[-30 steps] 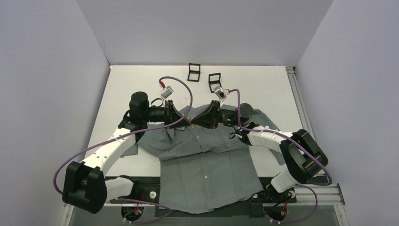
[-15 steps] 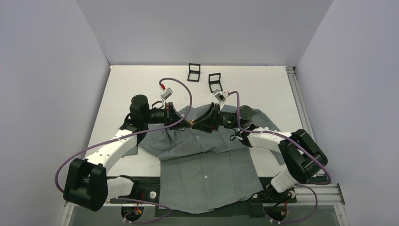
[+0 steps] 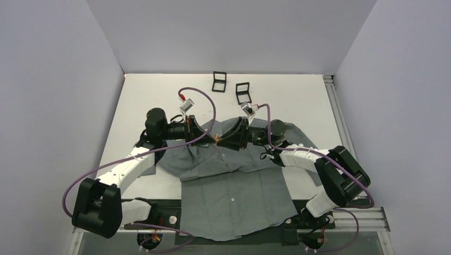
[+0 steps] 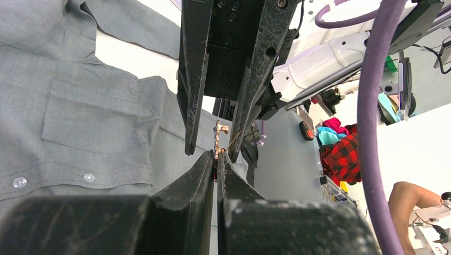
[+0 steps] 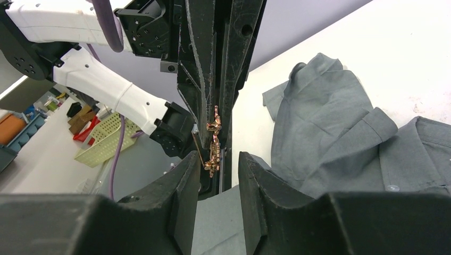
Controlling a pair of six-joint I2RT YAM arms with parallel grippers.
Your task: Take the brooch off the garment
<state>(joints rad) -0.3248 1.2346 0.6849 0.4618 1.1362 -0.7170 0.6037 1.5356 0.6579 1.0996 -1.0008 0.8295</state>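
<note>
I see my left arm [image 3: 127, 167] and right arm [image 3: 303, 156] both stretched forward and bent inward, wrists well above the table, so the grippers meet tip to tip. The left gripper [image 4: 216, 156] has its fingers pinched nearly together on the brooch [image 4: 218, 139]. The right gripper [image 5: 218, 159] holds its fingers apart, straddling the left's tips.

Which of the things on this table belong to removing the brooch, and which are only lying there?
For the job: brooch, shirt, left tool shut on the brooch, right tool open around it.
Just lying about: two black boxes at the far side of the table.
</note>
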